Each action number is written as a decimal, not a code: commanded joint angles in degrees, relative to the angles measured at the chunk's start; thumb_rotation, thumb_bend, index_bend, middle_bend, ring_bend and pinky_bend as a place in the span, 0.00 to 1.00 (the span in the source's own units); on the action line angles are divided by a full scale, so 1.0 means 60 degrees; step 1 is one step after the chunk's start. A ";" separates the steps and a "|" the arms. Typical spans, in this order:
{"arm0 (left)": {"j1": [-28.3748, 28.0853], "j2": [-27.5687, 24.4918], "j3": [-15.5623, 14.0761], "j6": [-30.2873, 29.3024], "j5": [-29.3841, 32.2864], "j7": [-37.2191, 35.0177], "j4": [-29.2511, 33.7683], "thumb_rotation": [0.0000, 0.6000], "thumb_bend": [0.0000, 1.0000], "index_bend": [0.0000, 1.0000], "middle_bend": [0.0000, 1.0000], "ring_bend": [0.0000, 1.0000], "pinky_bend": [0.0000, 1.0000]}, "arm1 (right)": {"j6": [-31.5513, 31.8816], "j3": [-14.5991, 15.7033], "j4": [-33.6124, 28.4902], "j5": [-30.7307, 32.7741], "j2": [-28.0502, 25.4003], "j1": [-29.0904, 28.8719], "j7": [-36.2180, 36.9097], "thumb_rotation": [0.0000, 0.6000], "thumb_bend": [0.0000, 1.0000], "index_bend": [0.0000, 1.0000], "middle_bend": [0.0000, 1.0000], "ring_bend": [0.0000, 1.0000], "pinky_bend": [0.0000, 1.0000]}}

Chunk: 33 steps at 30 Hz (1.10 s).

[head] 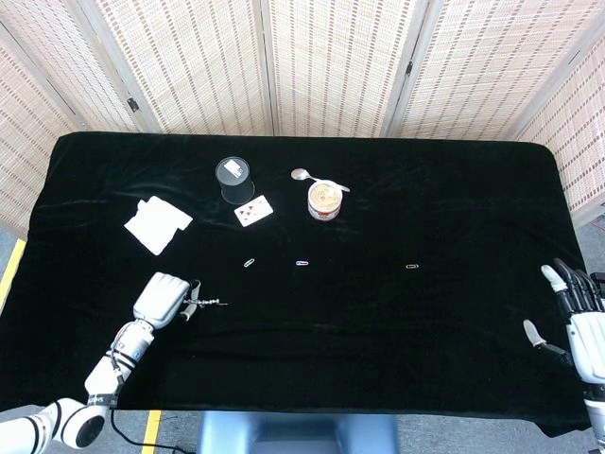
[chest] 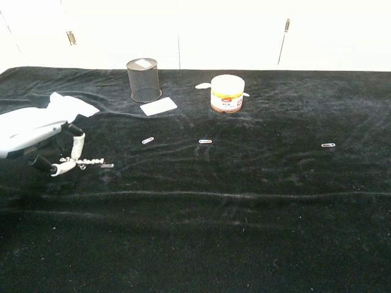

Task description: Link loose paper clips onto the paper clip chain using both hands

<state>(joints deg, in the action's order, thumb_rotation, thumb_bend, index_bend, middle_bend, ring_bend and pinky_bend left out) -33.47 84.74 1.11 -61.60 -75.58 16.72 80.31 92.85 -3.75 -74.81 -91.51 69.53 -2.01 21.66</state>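
The left hand (head: 163,300) pinches one end of the paper clip chain (chest: 91,162) low over the table (head: 378,312) near its left front, while the right hand (head: 573,320) hangs empty, fingers spread, off the right edge.

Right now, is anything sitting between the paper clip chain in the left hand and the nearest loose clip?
Nothing visible does. The left hand holds the paper clip chain, and only bare black cloth lies between it and the nearest loose clip. The playing card and mesh cup sit farther back, off that path.
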 commanded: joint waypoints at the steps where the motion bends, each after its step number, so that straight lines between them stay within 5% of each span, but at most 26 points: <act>1: 0.0126 -0.0137 0.0059 0.0042 0.0363 0.0451 0.0208 1.00 0.38 0.34 0.96 0.94 1.00 | 0.0030 0.0015 -0.0005 -0.0008 0.0006 0.0017 -0.0029 1.00 0.36 0.00 0.00 0.00 0.00; 3: 0.0152 -0.0337 0.0109 0.0136 0.0648 0.0736 0.0516 1.00 0.23 0.07 0.91 0.91 1.00 | 0.0024 0.0018 -0.0003 0.0001 0.0020 0.0011 -0.0057 1.00 0.36 0.00 0.00 0.00 0.00; 4: 0.0160 -0.0435 0.0130 0.0165 0.0728 0.0785 0.0673 1.00 0.19 0.02 0.89 0.90 0.99 | 0.0013 0.0022 -0.0004 0.0002 0.0024 0.0005 -0.0068 1.00 0.36 0.00 0.00 0.00 0.00; 11: 0.0358 -0.1222 0.0151 -0.0129 0.0674 0.0909 0.1758 1.00 0.12 0.00 0.75 0.75 0.87 | 0.0005 0.0050 -0.0047 -0.0028 0.0039 -0.0021 -0.0189 1.00 0.36 0.00 0.00 0.00 0.00; 13: 0.0608 -0.1706 0.0057 -0.0579 0.0397 0.0885 0.2402 1.00 0.12 0.00 0.60 0.61 0.73 | 0.0009 0.0067 -0.0065 -0.0044 0.0028 -0.0021 -0.0220 1.00 0.36 0.00 0.00 0.00 0.00; 18: 0.2087 -0.3077 -0.0776 -0.3071 -0.1637 -0.0084 0.3547 1.00 0.13 0.00 0.13 0.10 0.12 | 0.0007 0.0097 -0.0171 0.0031 -0.0024 0.0045 -0.0515 1.00 0.36 0.00 0.00 0.00 0.00; 20: 0.2763 -0.3459 -0.1251 -0.3905 -0.2214 -0.0615 0.3526 1.00 0.13 0.00 0.05 0.02 0.02 | -0.0027 0.0093 -0.0276 0.0130 -0.0050 0.0086 -0.0811 1.00 0.36 0.00 0.00 0.00 0.00; 24: 0.4221 -0.3535 -0.1911 -0.5091 -0.2161 -0.1584 0.2811 1.00 0.13 0.00 0.00 0.00 0.00 | -0.0002 0.0126 -0.0602 0.0143 -0.0063 0.0146 -0.1444 1.00 0.36 0.00 0.00 0.00 0.00; 33: 0.4889 -0.3082 -0.1819 -0.5224 -0.2182 -0.1338 0.2208 1.00 0.13 0.00 0.00 0.00 0.00 | -0.0138 0.0515 -0.0882 -0.0483 -0.0149 0.0043 -0.1716 1.00 0.36 0.00 0.00 0.00 0.00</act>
<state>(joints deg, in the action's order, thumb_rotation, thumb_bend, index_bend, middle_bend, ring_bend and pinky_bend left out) -4.58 65.97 -9.71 -92.82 -88.19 8.13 94.00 92.06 -0.96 -79.89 -94.07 68.79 -1.69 11.51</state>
